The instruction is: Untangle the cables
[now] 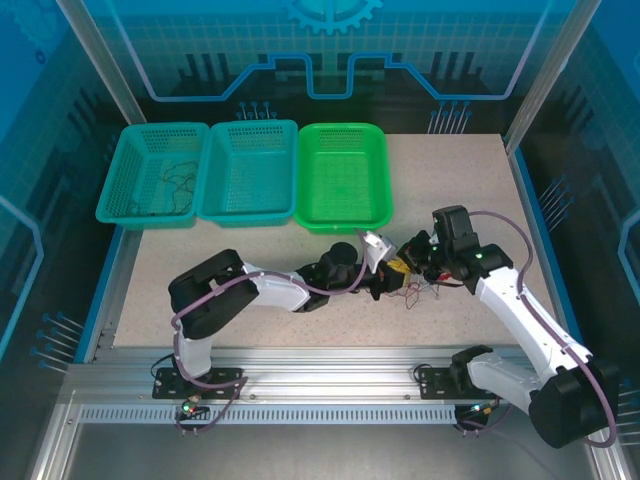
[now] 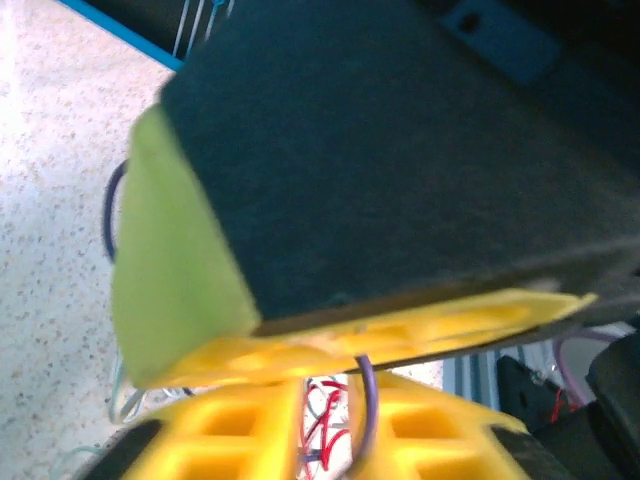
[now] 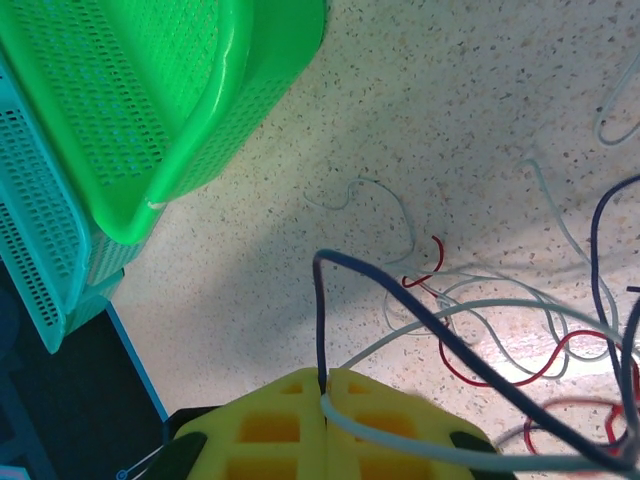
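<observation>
Arm bases nearest the lens; left arm (image 1: 215, 300) and right arm (image 1: 530, 320) both reach in and meet mid-table (image 1: 250, 250). Far edge has the left teal basket (image 1: 160, 128), middle teal basket (image 1: 250, 125) and green basket (image 1: 340, 127). Thin dark strands (image 1: 172, 185) lie in the left one, so probably sorting bins. Right gripper (image 3: 323, 378) is clenched, pinching one dark and one pale cable. Left gripper (image 2: 325, 395) is still closing next to it with a dark strand between its pads, which looks like a pull-apart grip. Cables (image 1: 424, 290): red/white/dark tangle on the table just beneath both grippers.
</observation>
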